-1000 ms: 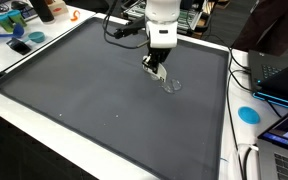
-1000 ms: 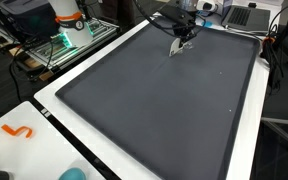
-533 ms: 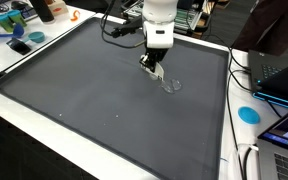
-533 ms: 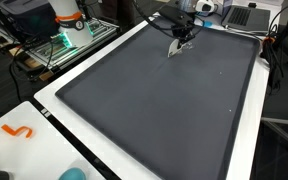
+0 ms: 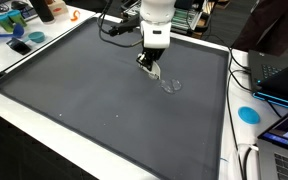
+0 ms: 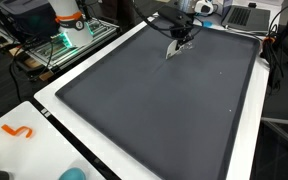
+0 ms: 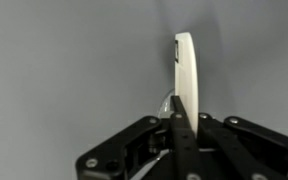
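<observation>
In an exterior view, the white robot arm [image 5: 156, 12] reaches down over the dark grey matted tabletop [image 5: 84, 95]; its black fingers [image 5: 150, 67] are pinched on a slim white oblong plastic piece [image 5: 153, 72], which hangs just above the mat; a small clear glassy object [image 5: 171, 85] lies on the mat just beside it, apart from the fingers; off the mat's white border sit a round blue disc [image 5: 248, 114] and an open laptop [image 5: 282, 75].

Over to the exterior view from the opposite end; the fingers [image 6: 178, 44] show at the far side of the tabletop [image 6: 154, 110], near the far edge; the white piece [image 6: 171, 51] slants down out of them towards the mat; whether its tip touches the surface, I cannot tell; an orange squiggle [image 6: 19, 131] lies on a separate white table in the foreground.

Now the wrist view; the fingers [image 7: 181, 122] are drawn in tight, no gap to spare, clamped on the lower end of the white piece [image 7: 185, 72]; it stands edge-on, running straight up from them against the plain grey tabletop [image 7: 64, 60]; a thin clear curve shows just beside its left edge, too faint to name.
</observation>
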You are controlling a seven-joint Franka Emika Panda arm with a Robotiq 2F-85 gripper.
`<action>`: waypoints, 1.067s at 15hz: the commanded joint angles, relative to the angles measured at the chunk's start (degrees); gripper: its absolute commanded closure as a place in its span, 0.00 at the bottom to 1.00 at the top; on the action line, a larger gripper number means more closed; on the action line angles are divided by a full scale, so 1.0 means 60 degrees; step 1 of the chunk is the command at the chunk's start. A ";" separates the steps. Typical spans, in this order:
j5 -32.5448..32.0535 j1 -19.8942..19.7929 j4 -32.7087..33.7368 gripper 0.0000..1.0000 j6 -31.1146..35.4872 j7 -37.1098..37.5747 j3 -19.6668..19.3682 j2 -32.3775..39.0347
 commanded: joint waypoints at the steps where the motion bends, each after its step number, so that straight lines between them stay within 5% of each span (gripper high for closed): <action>1: -0.0628 -0.0011 -0.0315 0.99 -0.0137 0.0330 -0.0426 0.0567; 16: -0.0765 -0.0117 -0.0412 0.99 -0.0159 0.0975 -0.0793 0.0650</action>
